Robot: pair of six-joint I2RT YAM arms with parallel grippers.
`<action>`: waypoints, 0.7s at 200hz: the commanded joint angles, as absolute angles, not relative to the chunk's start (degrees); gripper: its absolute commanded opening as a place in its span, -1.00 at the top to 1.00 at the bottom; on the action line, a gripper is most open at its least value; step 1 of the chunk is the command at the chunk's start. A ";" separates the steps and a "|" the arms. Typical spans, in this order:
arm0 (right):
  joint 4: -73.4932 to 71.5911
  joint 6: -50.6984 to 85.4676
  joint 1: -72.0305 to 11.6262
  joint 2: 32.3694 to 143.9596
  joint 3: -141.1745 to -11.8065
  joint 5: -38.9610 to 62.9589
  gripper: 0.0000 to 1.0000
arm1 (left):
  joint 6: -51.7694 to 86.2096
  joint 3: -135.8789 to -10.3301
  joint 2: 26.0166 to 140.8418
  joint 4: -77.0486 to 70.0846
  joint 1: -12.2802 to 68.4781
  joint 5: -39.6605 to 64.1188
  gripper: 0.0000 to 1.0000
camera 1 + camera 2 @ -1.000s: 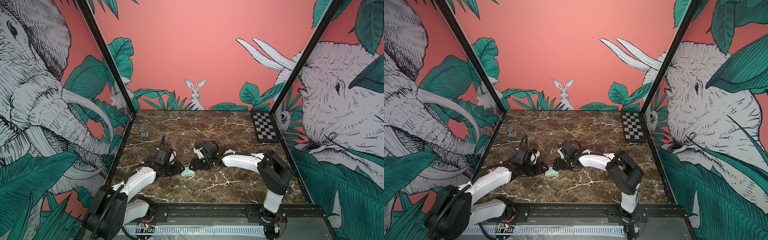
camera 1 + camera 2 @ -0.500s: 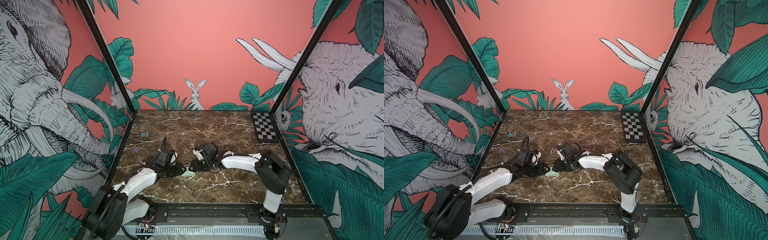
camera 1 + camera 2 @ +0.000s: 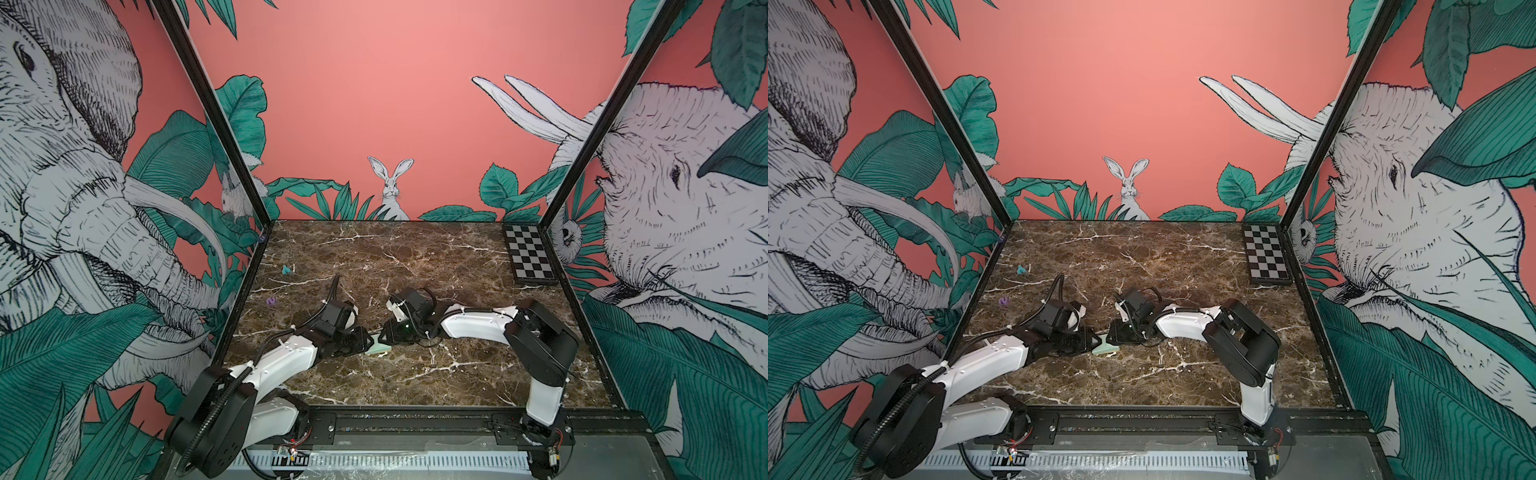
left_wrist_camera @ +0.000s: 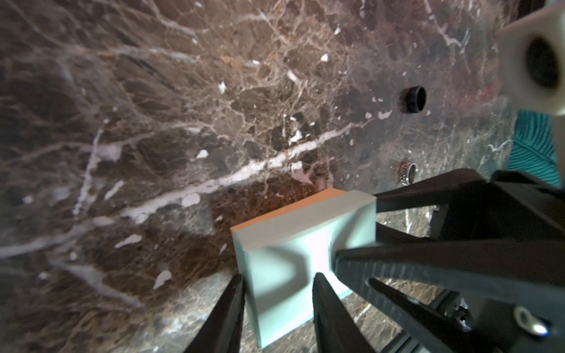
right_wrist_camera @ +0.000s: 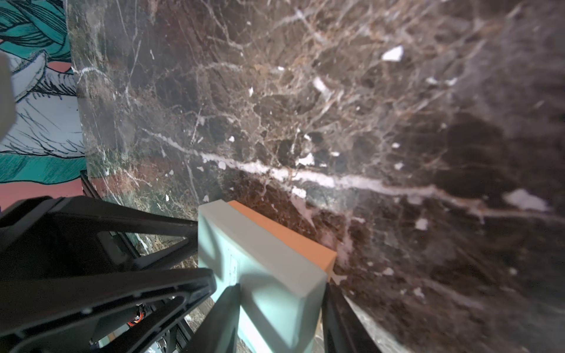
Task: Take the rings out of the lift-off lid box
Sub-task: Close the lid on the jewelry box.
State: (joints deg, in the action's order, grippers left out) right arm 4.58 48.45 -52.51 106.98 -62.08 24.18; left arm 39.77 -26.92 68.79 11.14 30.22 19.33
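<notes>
Rings (image 4: 408, 101) lie out on counter (image 4: 153, 122), beyond the closed lift-off lid box (image 3: 379, 349). Left hand (image 4: 278, 276) pinches one end, steadying it, while right hand (image 5: 280, 287) straddles the other; clamped or not, I cannot tell.

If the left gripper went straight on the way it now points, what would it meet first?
The lift-off lid box, already between the left gripper's fingers; just behind it, probably, the right gripper facing it.

Polished marble-look tabletop (image 3: 415, 257), smooth matt lift-off lid box (image 4: 284, 266), shiny patterned metal ring (image 4: 406, 176), dull dark ring (image 4: 413, 99)
</notes>
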 commanded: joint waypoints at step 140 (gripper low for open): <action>20.74 36.94 -53.23 103.63 -68.03 18.14 0.65 | 38.55 -30.33 69.04 15.20 31.33 15.98 0.25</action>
State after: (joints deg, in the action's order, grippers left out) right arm 18.61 37.87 -52.84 103.57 -67.94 17.76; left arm 37.76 -29.23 68.95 14.46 30.63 16.45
